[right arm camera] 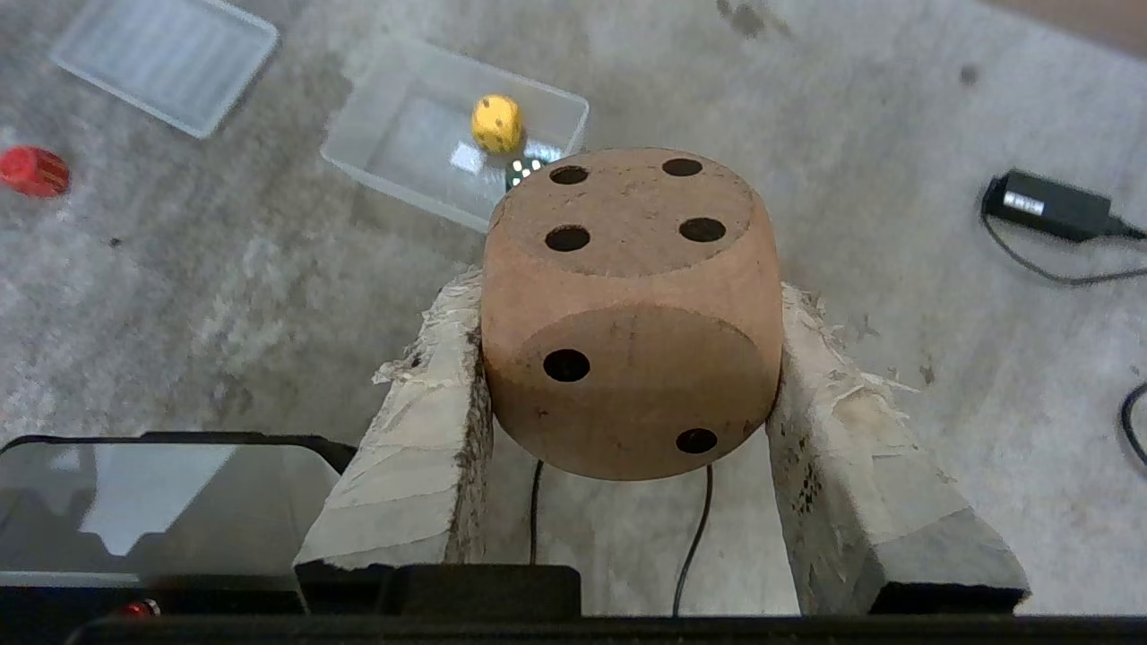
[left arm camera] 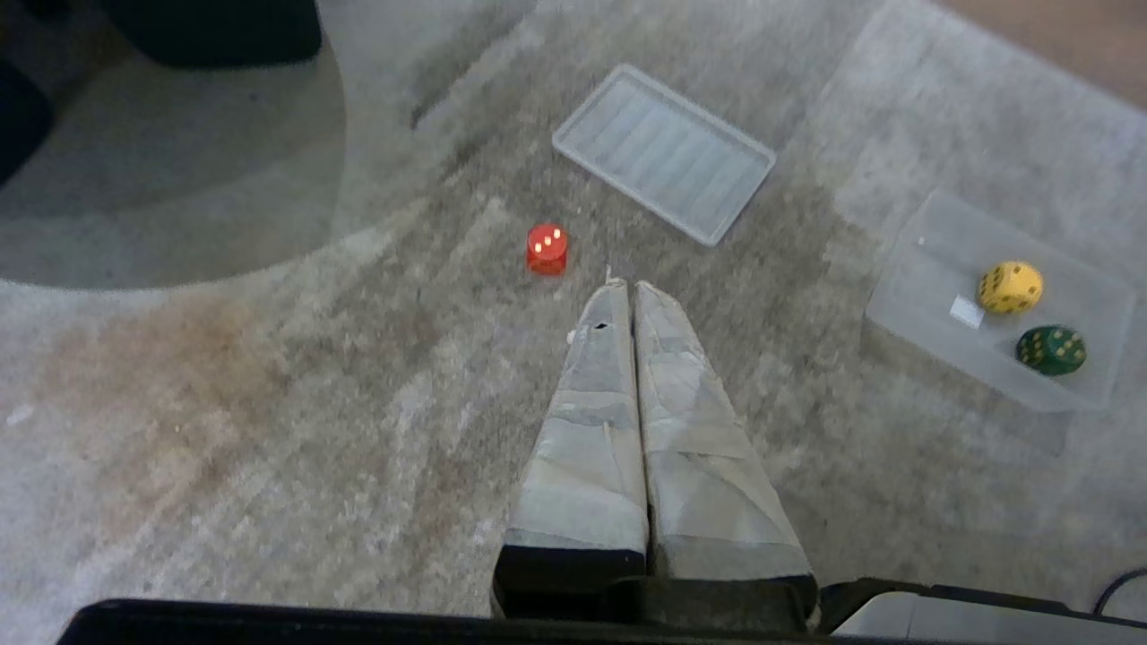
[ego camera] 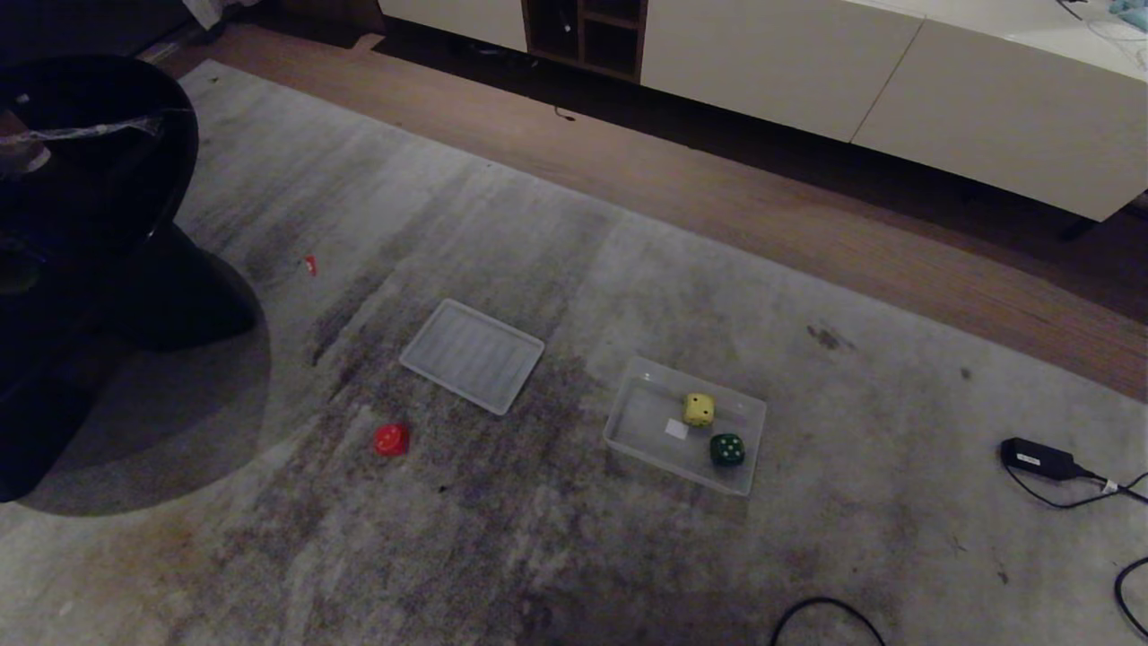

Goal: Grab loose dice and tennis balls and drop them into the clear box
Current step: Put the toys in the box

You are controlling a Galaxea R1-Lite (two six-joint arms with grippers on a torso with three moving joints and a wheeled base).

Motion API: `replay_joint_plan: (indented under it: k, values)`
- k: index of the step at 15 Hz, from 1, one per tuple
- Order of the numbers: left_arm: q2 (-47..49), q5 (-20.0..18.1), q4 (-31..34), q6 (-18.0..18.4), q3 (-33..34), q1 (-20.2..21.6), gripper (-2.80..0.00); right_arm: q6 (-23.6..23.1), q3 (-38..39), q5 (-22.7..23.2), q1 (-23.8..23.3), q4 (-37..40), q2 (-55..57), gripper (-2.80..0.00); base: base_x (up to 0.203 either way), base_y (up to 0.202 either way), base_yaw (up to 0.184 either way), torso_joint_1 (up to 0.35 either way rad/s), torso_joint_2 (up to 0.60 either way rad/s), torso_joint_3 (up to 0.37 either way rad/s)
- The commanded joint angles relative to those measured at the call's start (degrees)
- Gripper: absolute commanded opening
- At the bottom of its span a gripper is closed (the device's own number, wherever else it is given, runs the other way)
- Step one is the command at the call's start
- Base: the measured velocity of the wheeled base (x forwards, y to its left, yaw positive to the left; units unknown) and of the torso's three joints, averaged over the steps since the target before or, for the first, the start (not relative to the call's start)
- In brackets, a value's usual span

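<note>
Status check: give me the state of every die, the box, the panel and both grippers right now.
tan die: clamped in the right gripper, off the carpet
yellow die: in the clear box
dark green die: in the clear box
red die: loose on the carpet
ribbed panel: flat on the carpet, empty
left gripper: shut, empty

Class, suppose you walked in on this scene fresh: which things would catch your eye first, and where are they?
The tan die stands out, clamped in the right end effector above the grey rug. Next, the clear box on the rug, holding a yellow die and a dark green die. Then the red die, loose on the rug near the ribbed panel.
</note>
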Motion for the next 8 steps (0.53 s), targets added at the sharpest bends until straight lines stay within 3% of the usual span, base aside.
replay_joint_plan:
  k: [1,8]
  values:
    - [0.1,0.0,0.0,-0.1,0.1,-0.1,-2.80,0.0,0.0,0.0,0.1,0.1,0.1,-2.80,0.000,0.000,0.000,0.008,0.00,-0.199]
    - [0.1,0.0,0.0,0.3,0.1,0.0,-2.80,0.0,0.0,0.0,0.1,0.1,0.1,-2.80,0.000,0.000,0.000,0.003,0.00,-0.195]
